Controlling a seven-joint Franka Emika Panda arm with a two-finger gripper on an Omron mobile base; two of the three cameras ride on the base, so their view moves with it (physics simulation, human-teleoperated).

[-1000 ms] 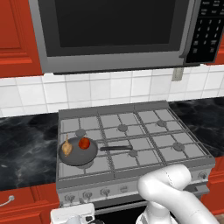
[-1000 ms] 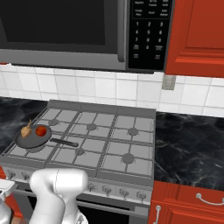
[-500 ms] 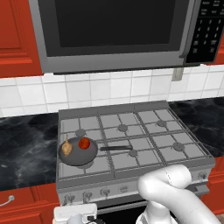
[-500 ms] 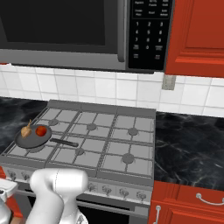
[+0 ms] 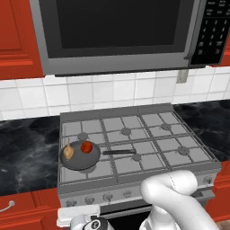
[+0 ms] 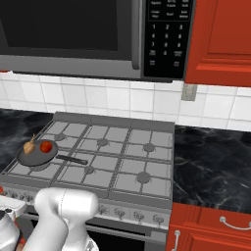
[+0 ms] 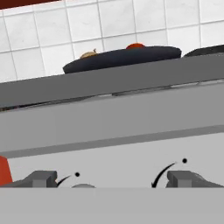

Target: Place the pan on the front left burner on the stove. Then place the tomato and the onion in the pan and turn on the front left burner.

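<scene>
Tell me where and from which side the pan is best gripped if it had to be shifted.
Grip the pan by its long thin handle, coming straight down from above with the pincer closing across it. The handle lies flat over the grate, pointing right toward the stove's middle. The bowl is probably too wide to span and holds the tomato and onion.

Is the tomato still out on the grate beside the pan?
No, the left base view shows the tomato lying inside the pan, next to the onion.
</scene>
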